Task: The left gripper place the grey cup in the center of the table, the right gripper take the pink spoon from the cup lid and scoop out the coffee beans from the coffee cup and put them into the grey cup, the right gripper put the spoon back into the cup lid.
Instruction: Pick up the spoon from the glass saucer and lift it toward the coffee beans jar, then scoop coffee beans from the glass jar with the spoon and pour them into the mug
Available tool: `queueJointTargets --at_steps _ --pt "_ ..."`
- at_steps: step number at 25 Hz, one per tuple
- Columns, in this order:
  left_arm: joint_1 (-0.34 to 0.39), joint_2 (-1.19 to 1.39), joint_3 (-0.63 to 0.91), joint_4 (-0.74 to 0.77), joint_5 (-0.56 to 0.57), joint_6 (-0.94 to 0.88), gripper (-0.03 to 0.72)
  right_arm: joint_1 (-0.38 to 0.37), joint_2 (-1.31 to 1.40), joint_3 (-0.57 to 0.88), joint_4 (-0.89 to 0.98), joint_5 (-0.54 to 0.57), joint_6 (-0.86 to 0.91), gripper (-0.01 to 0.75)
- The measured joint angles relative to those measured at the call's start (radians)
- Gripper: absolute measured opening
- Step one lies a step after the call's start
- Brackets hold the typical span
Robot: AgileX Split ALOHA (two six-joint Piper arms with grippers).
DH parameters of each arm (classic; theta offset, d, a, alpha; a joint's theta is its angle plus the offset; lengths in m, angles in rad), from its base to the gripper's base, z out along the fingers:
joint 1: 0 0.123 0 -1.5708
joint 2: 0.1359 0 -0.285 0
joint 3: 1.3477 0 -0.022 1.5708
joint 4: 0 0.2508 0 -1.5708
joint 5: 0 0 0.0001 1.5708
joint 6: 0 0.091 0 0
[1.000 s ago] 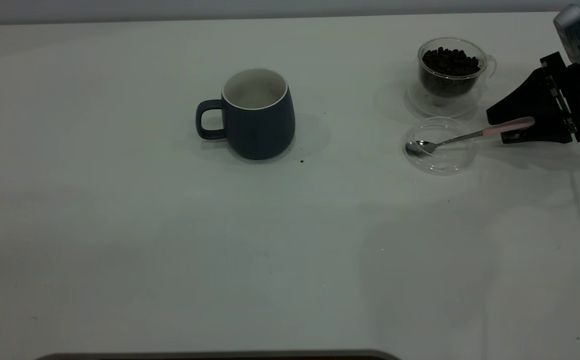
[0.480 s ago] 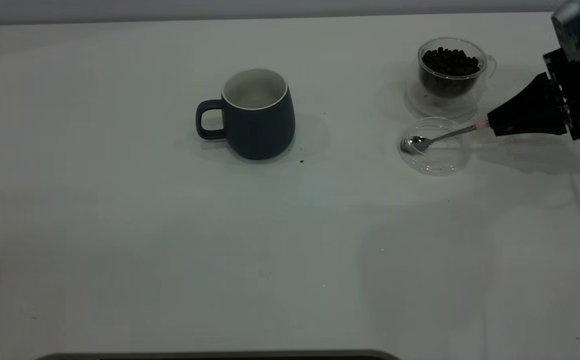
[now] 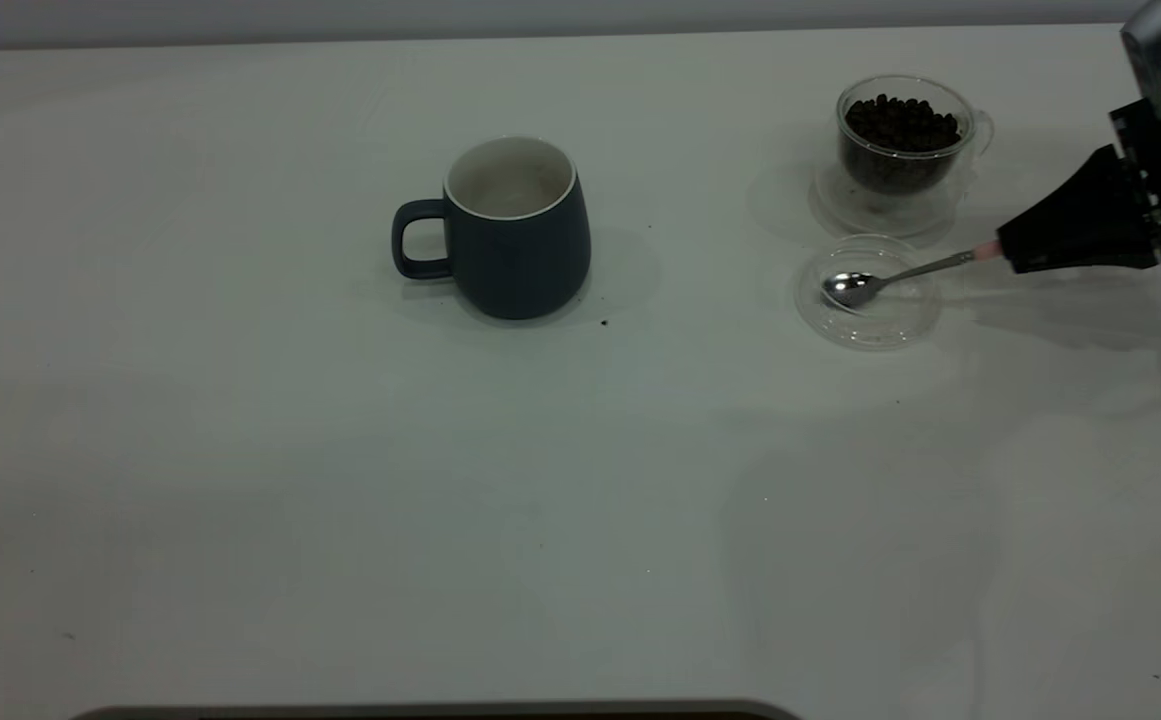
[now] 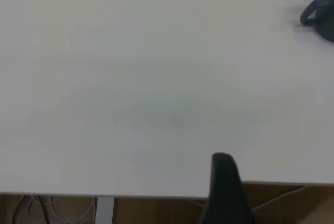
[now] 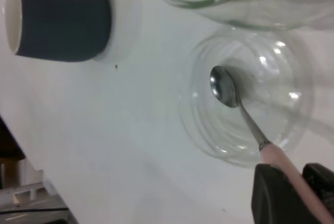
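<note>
The grey cup (image 3: 520,250) stands upright near the middle of the table (image 3: 340,500), handle toward the left; the right wrist view shows its side (image 5: 62,20). At the far right the glass coffee cup (image 3: 900,140) holds coffee beans (image 3: 902,122). Just in front of it lies the clear cup lid (image 3: 868,320). My right gripper (image 3: 1010,252) is shut on the pink handle of the spoon (image 3: 890,277). The spoon's bowl (image 5: 224,85) rests over the inside of the lid (image 5: 282,67). My left gripper (image 4: 224,182) hangs at the table's edge, far from the cup (image 4: 323,15).
A dark speck lies on the table beside the grey cup (image 3: 604,323). The coffee cup stands on a clear saucer-like base (image 3: 840,210). Wide bare tabletop stretches in front of and to the left of the cup.
My right gripper has shut on the spoon's pink handle, which lay between its open jaws a second ago. It then drew back slightly to the right, taking the spoon with it.
</note>
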Motion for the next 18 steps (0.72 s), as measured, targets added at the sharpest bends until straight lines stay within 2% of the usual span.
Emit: queueJointTargets --at_steps 6,10,18 --pt "0.000 0.000 0.000 0.000 0.000 0.003 0.567 -0.020 -0.083 0.000 -0.084 -0.012 0.038 0.101" --pt "0.000 0.000 0.000 0.000 0.000 0.003 0.567 -0.021 -0.172 0.000 -0.130 0.049 0.080 0.101" --pt "0.000 0.000 0.000 0.000 0.000 0.003 0.567 -0.015 -0.302 -0.021 -0.037 0.056 0.080 0.101"
